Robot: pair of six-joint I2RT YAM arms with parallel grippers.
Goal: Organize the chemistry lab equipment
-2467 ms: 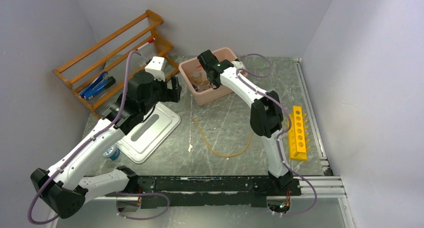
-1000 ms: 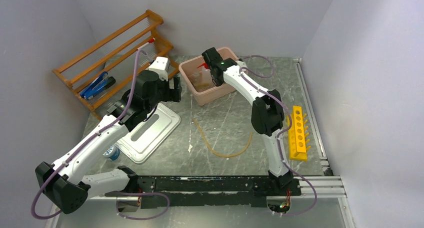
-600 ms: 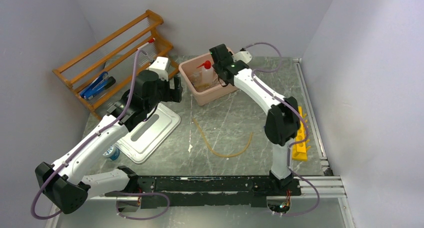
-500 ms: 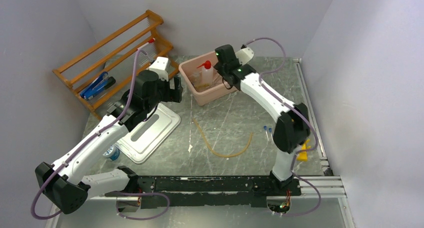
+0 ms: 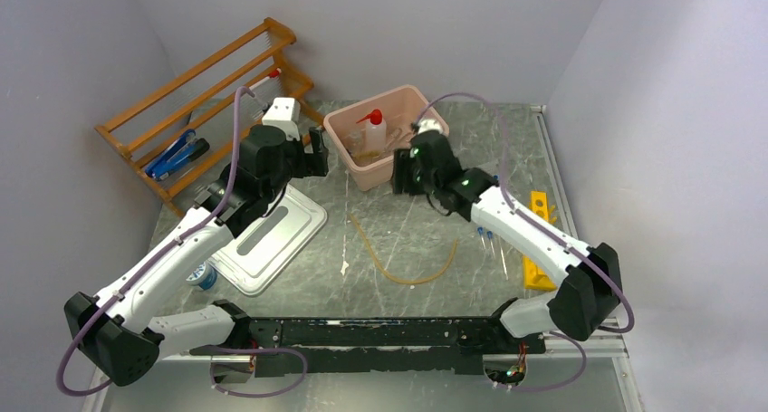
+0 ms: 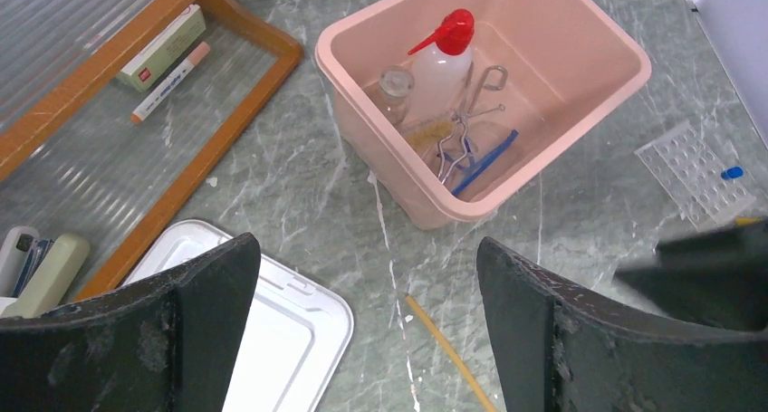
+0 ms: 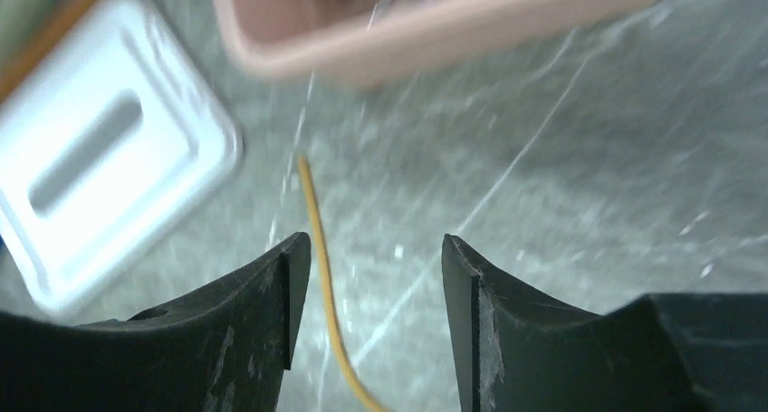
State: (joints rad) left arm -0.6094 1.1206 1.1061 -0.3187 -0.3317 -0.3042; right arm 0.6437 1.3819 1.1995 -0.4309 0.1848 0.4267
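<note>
The white red-capped squeeze bottle (image 5: 372, 131) (image 6: 441, 63) stands in the pink tub (image 5: 390, 174) (image 6: 580, 113) with metal tongs (image 6: 465, 127) and a blue piece (image 6: 487, 160). Tan rubber tubing (image 5: 398, 265) (image 6: 448, 353) (image 7: 313, 204) curves on the table. Two blue-capped tubes (image 5: 485, 235) lie beside the yellow tube rack (image 5: 540, 202), which my right arm partly hides. My right gripper (image 5: 399, 172) (image 7: 373, 244) hangs open and empty just in front of the tub, above the tubing's end. My left gripper (image 5: 313, 156) (image 6: 367, 244) is wide open and empty, left of the tub.
The white lid (image 5: 267, 235) (image 6: 263, 340) (image 7: 100, 158) lies flat at the left. The orange wooden shelf rack (image 5: 204, 100) at the back left holds a blue stapler (image 5: 177, 154) and a marker (image 6: 170, 81). A clear well tray (image 6: 693, 172) sits right of the tub.
My right arm pulled back out of the tub and swung toward me. Its jaws widened and the squeeze bottle stays standing inside. The left gripper shifted slightly.
</note>
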